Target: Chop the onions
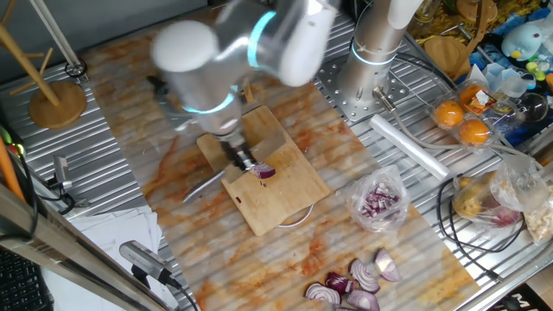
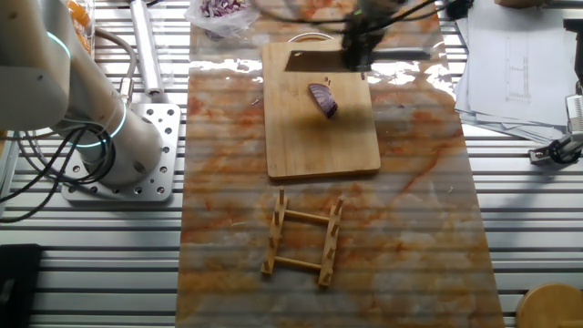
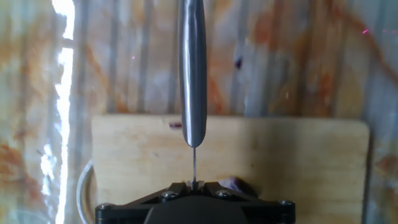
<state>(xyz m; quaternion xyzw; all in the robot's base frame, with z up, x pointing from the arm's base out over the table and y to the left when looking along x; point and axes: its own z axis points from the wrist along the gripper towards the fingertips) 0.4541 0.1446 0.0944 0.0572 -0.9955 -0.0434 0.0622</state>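
Observation:
A small red-purple onion wedge (image 1: 264,171) (image 2: 322,98) lies on the wooden board (image 1: 281,203) (image 2: 319,146) (image 3: 292,155). In the hand view only a corner of the wedge (image 3: 237,183) peeks out beside the fingers. My gripper (image 1: 242,160) (image 2: 358,50) (image 3: 194,184) is shut on a knife, just beside the wedge and over the board's edge. The blade shows edge-on between the jaws. The grey knife handle (image 3: 193,74) (image 1: 204,186) reaches out past the board over the table. The dark blade (image 2: 314,61) hangs over the board's far end, apart from the wedge.
A clear bag of purple bits (image 1: 378,200) (image 2: 219,9) lies beyond the board. Bigger red onion wedges (image 1: 354,285) sit near the table edge. A wooden rack (image 2: 303,239), a wooden stand (image 1: 56,102), a white roll (image 1: 415,151), oranges (image 1: 462,121) and a second arm's base (image 2: 118,146) surround the mat.

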